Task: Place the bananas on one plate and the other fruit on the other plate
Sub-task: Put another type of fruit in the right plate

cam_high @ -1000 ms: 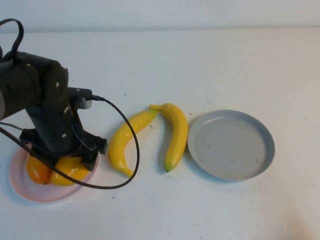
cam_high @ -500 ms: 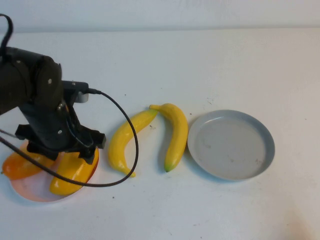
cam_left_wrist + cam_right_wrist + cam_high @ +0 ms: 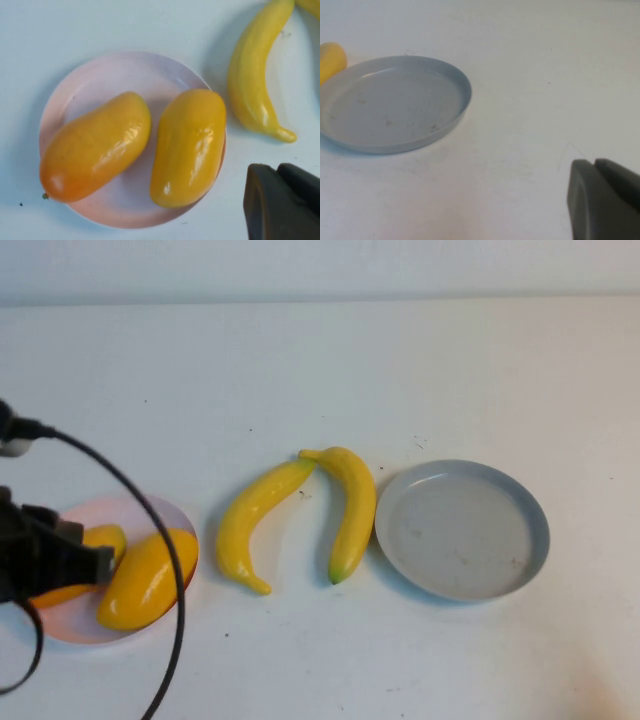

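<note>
Pink plate (image 3: 125, 75) has both mangoes (image 3: 187, 145) on it. Left claw (image 3: 282, 200) is shut, empty, well above that plate. Bananas (image 3: 300, 515) lie on the worktop (image 3: 330, 370) near the grey plate (image 3: 462, 530). Right claw (image 3: 605, 200) is shut, empty.

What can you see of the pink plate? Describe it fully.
The pink plate is round, shallow, pale and smooth, perhaps plastic. It lies flat on the white table, near its left edge. Two mangoes lie side by side in it, one overhanging the rim. A banana lies close by, not touching.
</note>
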